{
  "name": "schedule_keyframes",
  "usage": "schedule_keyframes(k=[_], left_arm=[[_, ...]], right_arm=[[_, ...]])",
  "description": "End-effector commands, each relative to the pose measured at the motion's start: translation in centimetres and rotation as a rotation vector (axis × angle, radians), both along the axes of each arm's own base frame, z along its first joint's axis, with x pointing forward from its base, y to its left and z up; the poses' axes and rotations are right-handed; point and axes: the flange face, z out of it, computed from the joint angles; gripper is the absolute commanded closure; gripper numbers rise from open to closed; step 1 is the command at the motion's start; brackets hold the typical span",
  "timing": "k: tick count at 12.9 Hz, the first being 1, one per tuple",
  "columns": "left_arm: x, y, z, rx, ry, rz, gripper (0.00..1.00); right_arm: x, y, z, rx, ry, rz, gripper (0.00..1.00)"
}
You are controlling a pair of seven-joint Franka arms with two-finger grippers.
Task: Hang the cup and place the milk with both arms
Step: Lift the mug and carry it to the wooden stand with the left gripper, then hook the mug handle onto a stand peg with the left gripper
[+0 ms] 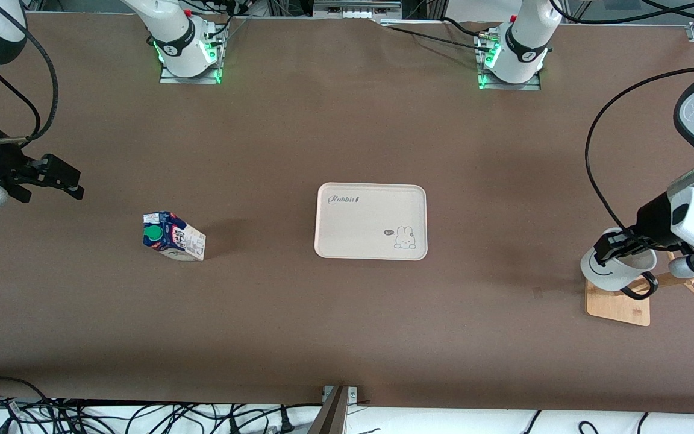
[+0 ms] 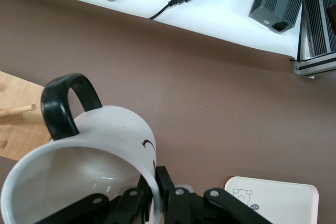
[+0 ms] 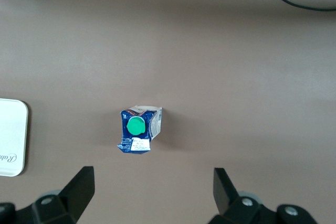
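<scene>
**Cup at the rack, milk alone on the counter**

Left gripper (image 1: 615, 246) sits at the left arm's end of the counter (image 1: 347, 331), clamped on the rim of the cup (image 1: 615, 268). One finger is inside the mug and one outside, as the left wrist view shows, where the gripper (image 2: 153, 192) pinches the white wall. The cup (image 2: 84, 171) is tilted, with its opening turned toward the wrist camera. Its black loop handle (image 2: 65, 103) is still short of the tip of a wooden peg (image 2: 18, 112); the peg has not entered the loop. The cup is over the wooden rack (image 1: 618, 304), whose flat base lies on the counter with a slanted peg reaching out toward the left arm's end.

Right gripper (image 1: 61, 178) is over bare counter at the right arm's end, its fingers spread wide and holding nothing. The right wrist view shows the two black fingertips (image 3: 79, 187) well apart, with the milk (image 3: 139, 129) on the counter below.

The milk (image 1: 173, 236) stands by itself on the counter, green cap (image 1: 153, 233) visible, well apart from the white tray (image 1: 371, 221). That tray lies in the middle of the counter, between the milk and the rack, with a small rabbit drawing (image 1: 405, 238) in one corner. A corner of the tray (image 2: 278, 200) also shows in the left wrist view.
</scene>
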Motion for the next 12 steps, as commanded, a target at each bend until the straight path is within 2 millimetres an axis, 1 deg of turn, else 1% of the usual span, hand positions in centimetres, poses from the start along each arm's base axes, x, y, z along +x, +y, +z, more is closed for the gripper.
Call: schedule_keyframes(k=[1, 3, 5, 8, 10, 11, 12], left_arm=[[0.3, 2.2, 0.6, -0.02, -0.032, -0.038, 1.0], [0.1, 4.2, 0.7, -0.029, -0.045, -0.048, 1.0], [0.1, 5.1, 0.7, -0.029, -0.045, -0.037, 1.0], [0.2, 6.1, 0.0, -0.059, -0.037, -0.007, 1.0], [0.1, 6.2, -0.1, -0.086, -0.029, 0.002, 1.0], [0.0, 6.5, -0.2, -0.086, -0.022, 0.005, 1.0], [-0.3, 7.6, -0.4, -0.073, -0.006, 0.012, 1.0]], right_arm=[[-0.1, 0.0, 0.2, -0.008, -0.002, 0.001, 0.0], [-0.1, 0.0, 0.2, -0.008, -0.003, 0.001, 0.0], [-0.1, 0.0, 0.2, -0.007, -0.003, 0.001, 0.0], [-0.1, 0.0, 0.2, -0.007, -0.002, 0.001, 0.0], [-0.1, 0.0, 0.2, -0.007, -0.002, 0.001, 0.0], [-0.1, 0.1, 0.2, -0.005, -0.002, 0.001, 0.0], [-0.1, 0.1, 0.2, -0.005, -0.002, 0.001, 0.0]])
